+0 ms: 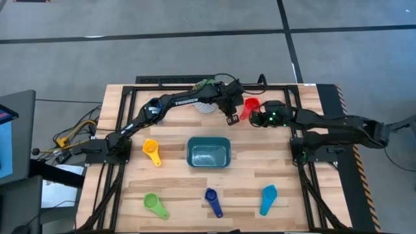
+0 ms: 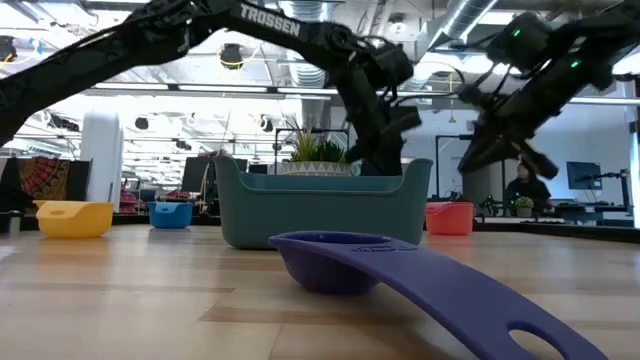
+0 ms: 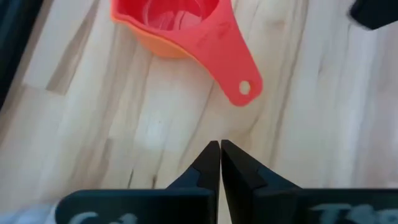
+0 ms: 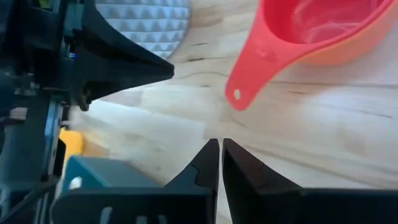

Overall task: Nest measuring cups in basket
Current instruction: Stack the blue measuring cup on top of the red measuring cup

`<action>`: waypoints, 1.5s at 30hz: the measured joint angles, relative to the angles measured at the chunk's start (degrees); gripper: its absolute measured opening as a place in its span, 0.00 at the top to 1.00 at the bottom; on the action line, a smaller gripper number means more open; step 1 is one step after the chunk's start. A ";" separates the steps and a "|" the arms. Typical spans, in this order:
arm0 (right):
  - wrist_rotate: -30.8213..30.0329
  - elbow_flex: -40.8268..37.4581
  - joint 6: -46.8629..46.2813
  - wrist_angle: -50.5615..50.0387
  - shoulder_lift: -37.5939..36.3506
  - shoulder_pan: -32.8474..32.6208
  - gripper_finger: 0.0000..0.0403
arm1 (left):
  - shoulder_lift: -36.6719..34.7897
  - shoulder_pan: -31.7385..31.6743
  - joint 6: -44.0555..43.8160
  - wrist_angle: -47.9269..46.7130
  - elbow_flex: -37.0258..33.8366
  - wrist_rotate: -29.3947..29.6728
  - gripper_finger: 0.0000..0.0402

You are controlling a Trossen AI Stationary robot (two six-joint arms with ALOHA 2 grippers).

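Note:
A red measuring cup (image 3: 180,25) sits upright on the table at the far side, its handle (image 4: 249,74) pointing toward the near edge. My left gripper (image 3: 220,148) is shut and hangs above the table just short of that handle's tip. My right gripper (image 4: 220,144) is also shut, a little to the right of the cup (image 1: 249,107) and above the table. The teal basket (image 1: 208,153) stands at the table's middle, with nothing showing inside it. Yellow (image 1: 151,151), green (image 1: 155,204), dark blue (image 1: 212,200) and light blue (image 1: 268,198) cups lie around it.
A white pot with a green plant (image 1: 207,104) stands at the far side, just left of my left gripper. In the low view another blue cup (image 2: 172,213) shows beyond the yellow one (image 2: 75,217). Bare wood lies between the basket and the red cup.

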State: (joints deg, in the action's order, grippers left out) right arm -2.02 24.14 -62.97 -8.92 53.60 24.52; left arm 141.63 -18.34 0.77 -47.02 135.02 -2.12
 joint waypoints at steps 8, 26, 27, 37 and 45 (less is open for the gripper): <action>-2.90 0.01 -0.02 -6.77 -9.51 -6.53 0.88 | -6.25 2.95 -6.48 -9.81 -0.02 1.96 1.00; -4.35 0.00 3.05 -7.42 -10.47 -17.48 0.88 | -9.18 17.46 -20.73 -22.72 -0.22 11.37 1.00; -4.33 0.00 3.07 -7.41 -10.47 -18.11 0.88 | -9.18 18.43 -21.46 -23.03 -0.22 12.11 1.00; -4.33 0.00 3.50 -7.42 -10.47 -22.60 0.88 | -9.26 24.93 -28.48 -35.26 -0.22 19.99 1.00; -5.41 0.00 3.52 -7.35 -10.45 -25.26 0.88 | -14.14 26.23 -29.96 -28.30 -0.24 19.85 1.00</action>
State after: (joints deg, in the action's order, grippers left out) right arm -7.42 24.14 -59.44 -16.27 43.16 -0.74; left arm 127.48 7.89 -29.19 -75.32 134.78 17.73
